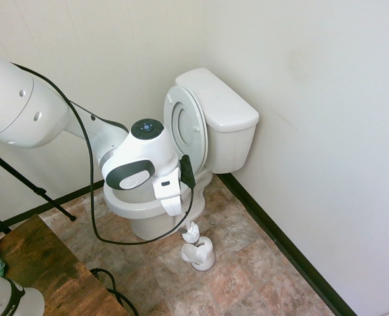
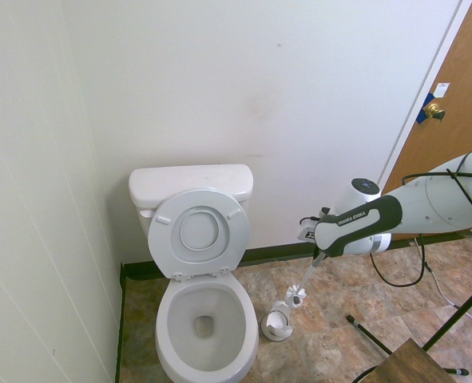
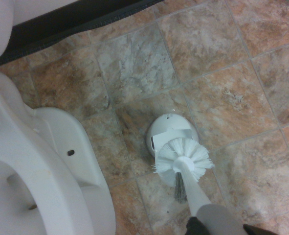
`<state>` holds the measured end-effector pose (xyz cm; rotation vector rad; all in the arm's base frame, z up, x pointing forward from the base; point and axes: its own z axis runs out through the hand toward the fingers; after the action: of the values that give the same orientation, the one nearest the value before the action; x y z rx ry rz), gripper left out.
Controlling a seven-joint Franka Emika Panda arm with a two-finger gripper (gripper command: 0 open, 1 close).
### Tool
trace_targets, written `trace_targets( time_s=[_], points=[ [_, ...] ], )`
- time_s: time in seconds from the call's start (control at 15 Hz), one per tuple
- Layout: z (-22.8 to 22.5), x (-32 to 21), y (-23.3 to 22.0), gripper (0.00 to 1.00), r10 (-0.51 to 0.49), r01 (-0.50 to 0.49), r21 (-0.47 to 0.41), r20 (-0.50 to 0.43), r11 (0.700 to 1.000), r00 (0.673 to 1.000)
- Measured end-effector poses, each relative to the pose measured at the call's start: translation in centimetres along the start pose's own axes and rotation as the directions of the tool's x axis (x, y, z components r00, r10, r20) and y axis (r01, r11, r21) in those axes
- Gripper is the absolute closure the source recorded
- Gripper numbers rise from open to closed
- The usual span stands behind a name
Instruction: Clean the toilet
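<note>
Brush out of holder, toilet not yet touched.

Going left to right in the second exterior view: toilet (image 2: 206, 319) sits in the corner against the back wall, lid and seat up against the tank, bowl open upward, its long axis running from the tank out toward the camera. Just beside its base is the holder (image 2: 275, 325), empty. Brush (image 2: 297, 298) hangs head-down just above it, handle slanting up to my gripper (image 2: 318, 257), which is clamped tight on the handle top. I judge this the carry step: head is clear of the holder, so next I swing left over the rim, then lower the bristles into the bowl without clipping the seat.
</note>
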<state>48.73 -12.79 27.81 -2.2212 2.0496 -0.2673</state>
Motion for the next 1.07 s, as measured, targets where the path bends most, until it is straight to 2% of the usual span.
trace_targets(
  time_s=[0.13,0.33,0.6,0.8,1.07],
  points=[
    [-2.4,-2.4,-1.3,1.0,-0.044,0.044,0.024,0.017,0.999,0.999],
    [-9.2,-6.5,-2.2,1.0,-0.097,0.094,0.069,0.031,0.993,0.995],
    [-16.5,-14.6,-0.1,1.0,-0.197,0.191,0.128,0.036,0.973,0.98],
    [-17.3,-21.0,0.2,1.0,-0.241,0.231,0.167,0.042,0.958,0.97],
    [-14.5,-26.1,-1.5,1.0,-0.254,0.241,0.197,0.046,0.95,0.966]
  ],
)
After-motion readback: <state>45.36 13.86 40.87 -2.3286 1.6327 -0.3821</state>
